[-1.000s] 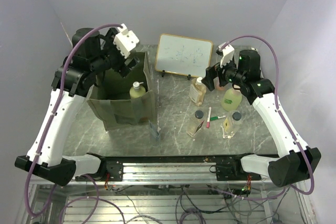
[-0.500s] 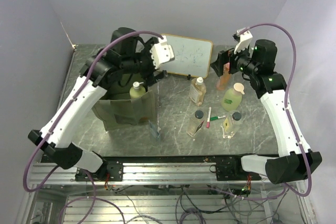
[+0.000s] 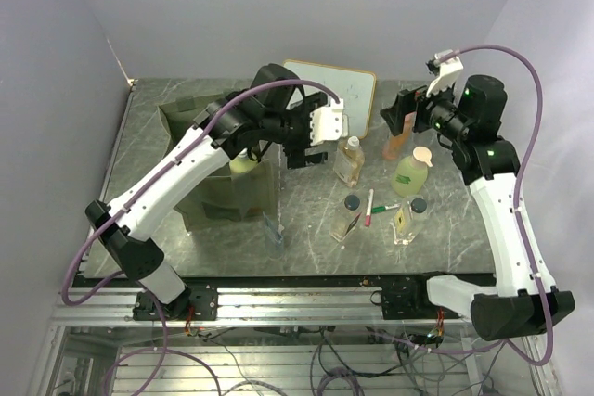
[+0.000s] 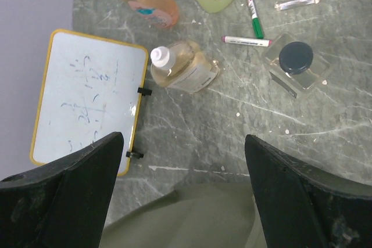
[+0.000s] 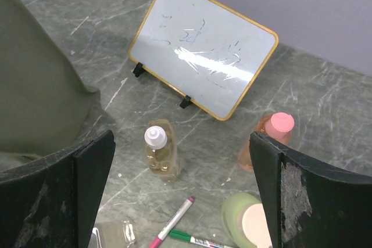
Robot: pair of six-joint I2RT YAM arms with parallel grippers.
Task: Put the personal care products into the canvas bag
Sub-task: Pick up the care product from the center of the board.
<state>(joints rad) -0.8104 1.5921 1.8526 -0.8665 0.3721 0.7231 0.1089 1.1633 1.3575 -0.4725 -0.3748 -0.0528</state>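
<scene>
The olive canvas bag (image 3: 215, 194) stands at the left with a yellow-green bottle (image 3: 243, 165) inside. My left gripper (image 3: 314, 153) is open and empty, just past the bag's right edge (image 4: 192, 219) and short of the clear amber bottle (image 3: 350, 160) (image 4: 183, 71). My right gripper (image 3: 401, 120) is open and empty, above the orange pink-capped bottle (image 3: 397, 142) (image 5: 270, 137). The green bottle with a peach pump (image 3: 411, 172) (image 5: 250, 219) and two clear dark-capped bottles (image 3: 348, 215) (image 3: 408, 218) stand on the table.
A wood-framed whiteboard (image 3: 345, 90) stands at the back centre. A red marker (image 3: 369, 208) and a green marker (image 3: 386, 208) lie between the dark-capped bottles. Grey walls close in on the left, back and right.
My left arm has swung right from above the bag to just beside the amber bottle. My right gripper has risen and pulled back from the amber bottle towards the orange one.
</scene>
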